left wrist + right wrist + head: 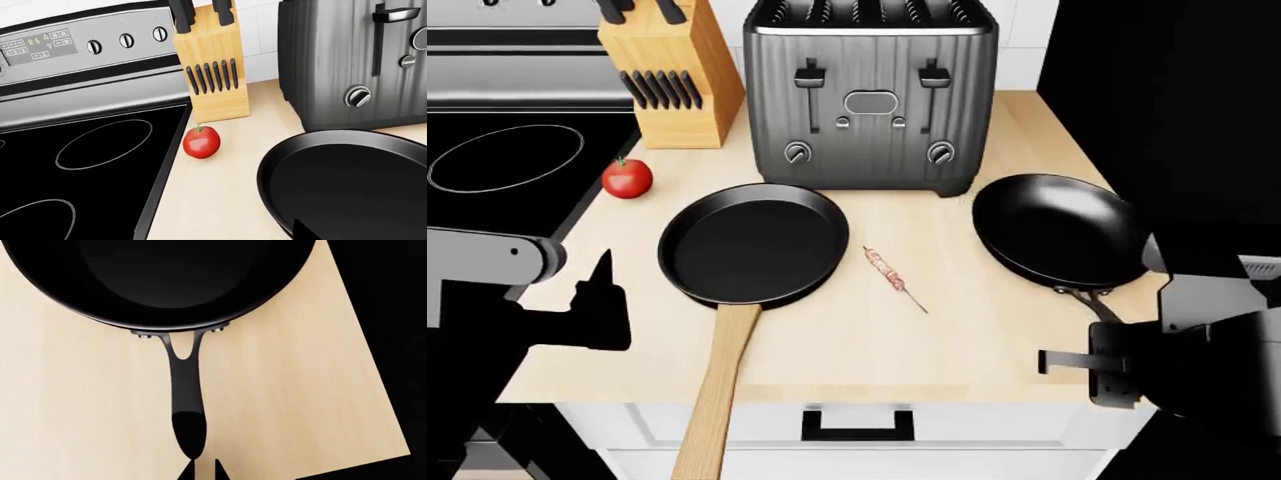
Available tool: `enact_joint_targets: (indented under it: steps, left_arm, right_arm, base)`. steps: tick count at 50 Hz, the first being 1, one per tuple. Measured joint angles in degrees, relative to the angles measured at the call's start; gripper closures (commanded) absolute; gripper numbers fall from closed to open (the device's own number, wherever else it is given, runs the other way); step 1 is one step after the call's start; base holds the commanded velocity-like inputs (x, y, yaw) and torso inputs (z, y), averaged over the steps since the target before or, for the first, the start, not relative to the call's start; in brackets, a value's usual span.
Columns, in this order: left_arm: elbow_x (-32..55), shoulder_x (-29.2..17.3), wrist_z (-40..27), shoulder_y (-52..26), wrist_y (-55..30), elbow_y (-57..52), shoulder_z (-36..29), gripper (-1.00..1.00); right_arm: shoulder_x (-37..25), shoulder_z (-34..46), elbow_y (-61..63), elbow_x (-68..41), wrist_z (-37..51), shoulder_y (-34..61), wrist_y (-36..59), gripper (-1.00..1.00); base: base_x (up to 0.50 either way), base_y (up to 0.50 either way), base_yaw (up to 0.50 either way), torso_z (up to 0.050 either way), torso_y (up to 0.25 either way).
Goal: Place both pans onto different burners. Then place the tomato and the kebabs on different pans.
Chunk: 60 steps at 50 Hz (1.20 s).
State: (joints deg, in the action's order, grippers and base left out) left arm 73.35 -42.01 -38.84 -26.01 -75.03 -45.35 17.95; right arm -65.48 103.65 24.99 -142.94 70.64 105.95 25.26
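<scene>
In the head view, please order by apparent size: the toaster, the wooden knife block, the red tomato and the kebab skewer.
1. Dark grey ribbed metal toaster, largest.
2. Light wooden knife block, though the frame's top edge cuts it off.
3. Thin kebab skewer with reddish-brown meat chunks: longer than the tomato, but very slim.
4. Small glossy red tomato.

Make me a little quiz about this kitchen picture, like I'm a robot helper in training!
1. True or false: the tomato sits inside a pan.
2. What lies on the counter between the two pans? A) a spoon B) the kebab skewer C) a knife
3. Fill in: the pan with the wooden handle rests on the ____, not on a burner.

Key:
1. False. It sits on the counter beside the cooktop, near the knife block.
2. B. The other pan is further right, in front of the toaster's right side.
3. Counter.
</scene>
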Motion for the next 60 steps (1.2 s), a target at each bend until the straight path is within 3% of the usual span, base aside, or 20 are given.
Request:
enact_joint_targets:
  steps: [38,60]
  left_arm:
    - [0.5,-0.7,-1.0,-0.6,1.4,0.5,-2.0,-1.0]
    - [1.6,-1.2,-1.8,-0.8,2.2,0.6,-2.2,-1.0]
  right_arm:
    - [-4.0,-4.2,3.9,4.9,-0.1,3.2,2.3,1.0]
    - [-2.5,-5.5,5.1,1.0,1.7,5.8,5.8,1.0]
  base:
    - [0.0,0.0,0.0,0.0,0.001]
    - [0.0,0.0,0.0,0.0,0.001]
